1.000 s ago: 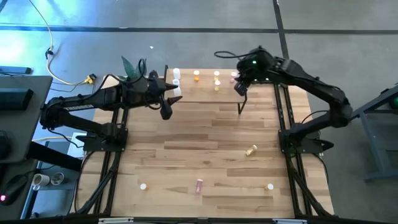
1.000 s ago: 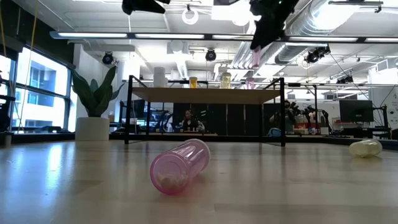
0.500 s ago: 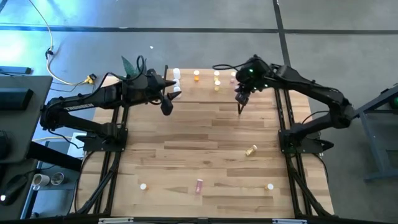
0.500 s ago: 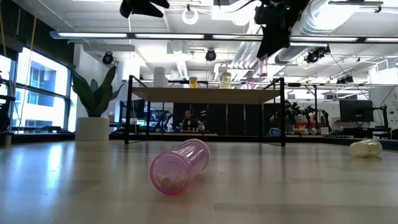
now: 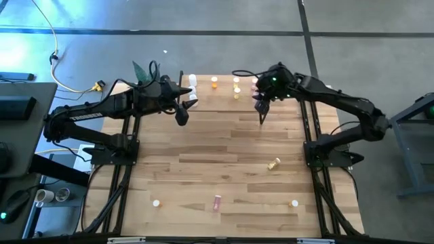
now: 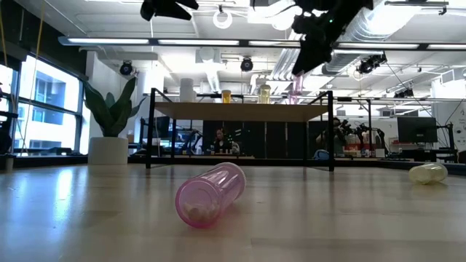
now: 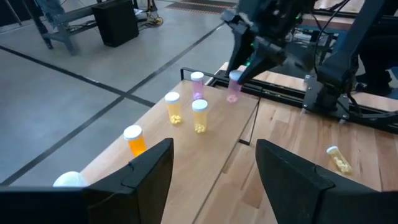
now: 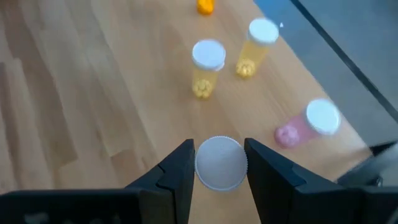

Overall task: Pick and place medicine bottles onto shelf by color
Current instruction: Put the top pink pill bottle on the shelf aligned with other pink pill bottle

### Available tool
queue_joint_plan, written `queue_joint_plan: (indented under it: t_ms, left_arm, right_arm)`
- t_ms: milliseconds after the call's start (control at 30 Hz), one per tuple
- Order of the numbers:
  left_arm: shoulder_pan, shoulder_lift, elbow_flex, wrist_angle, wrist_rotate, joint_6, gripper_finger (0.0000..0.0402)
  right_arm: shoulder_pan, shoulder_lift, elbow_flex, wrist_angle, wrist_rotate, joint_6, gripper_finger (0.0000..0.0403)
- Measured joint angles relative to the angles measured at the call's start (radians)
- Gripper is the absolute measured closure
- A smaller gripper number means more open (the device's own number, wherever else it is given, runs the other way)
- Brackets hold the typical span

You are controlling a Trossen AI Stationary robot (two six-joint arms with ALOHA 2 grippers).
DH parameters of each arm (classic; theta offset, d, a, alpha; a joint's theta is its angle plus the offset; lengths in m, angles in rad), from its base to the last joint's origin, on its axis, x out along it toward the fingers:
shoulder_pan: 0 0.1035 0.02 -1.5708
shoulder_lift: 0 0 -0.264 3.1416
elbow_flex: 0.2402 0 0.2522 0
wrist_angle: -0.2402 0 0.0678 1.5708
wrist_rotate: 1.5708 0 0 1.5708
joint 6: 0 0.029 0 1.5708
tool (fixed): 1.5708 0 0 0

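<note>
Overhead, right claw [image 5: 260,102]: hanging above the shelf's [image 5: 224,102] right end, fingers [image 8: 177,171] pinching a bottle with a white cap [image 8: 221,163] between them.
Held bottle: showing pink [image 6: 298,85] in the low view, hanging just above the shelf [image 6: 240,111] top; whether it is touching the board cannot be told.
Left claw [image 5: 182,115]: hovering over the shelf's left end, fingers [image 7: 146,171] spread apart, gripping nothing.
Shelf contents: three white bottles [image 5: 192,84] standing at the left end, an orange one [image 5: 214,83] beside them, two yellow-filled ones [image 5: 237,88] toward the middle, one pink bottle [image 5: 255,82] standing near the right end.
Surface [image 5: 224,169] leftovers: a yellow bottle [image 5: 273,163] lying on its side toward the right, a pink bottle [image 5: 217,202] lying near the front edge, two small white-capped ones [image 5: 156,202] [image 5: 294,202] to either side of it.
Labels and writing: none readable on any bottle.
Backdrop: a potted plant [image 6: 109,124] sitting left of the shelf in the low view.
</note>
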State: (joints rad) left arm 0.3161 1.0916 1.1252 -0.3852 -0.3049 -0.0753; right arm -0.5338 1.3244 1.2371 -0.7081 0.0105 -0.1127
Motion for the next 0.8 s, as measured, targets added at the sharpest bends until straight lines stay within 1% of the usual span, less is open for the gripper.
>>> queue_joint_plan:
  t_ms: [133, 267, 800]
  left_arm:
    - [0.0, 0.0, 0.0, 0.0, -0.02, 0.0, 0.0186]
    - [0.0, 0.0, 0.0, 0.0, -0.044, 0.0, 0.0186]
    - [0.0, 0.0, 0.0, -0.002, -0.055, 0.0, 0.0186]
  right_arm:
    - [-0.017, 0.056, 0.018, -0.006, 0.0, -0.038, 0.0279]
    - [-0.037, 0.081, 0.027, -0.006, 0.001, -0.053, 0.0279]
    - [-0.049, 0.094, 0.025, 0.0, -0.004, -0.071, 0.0279]
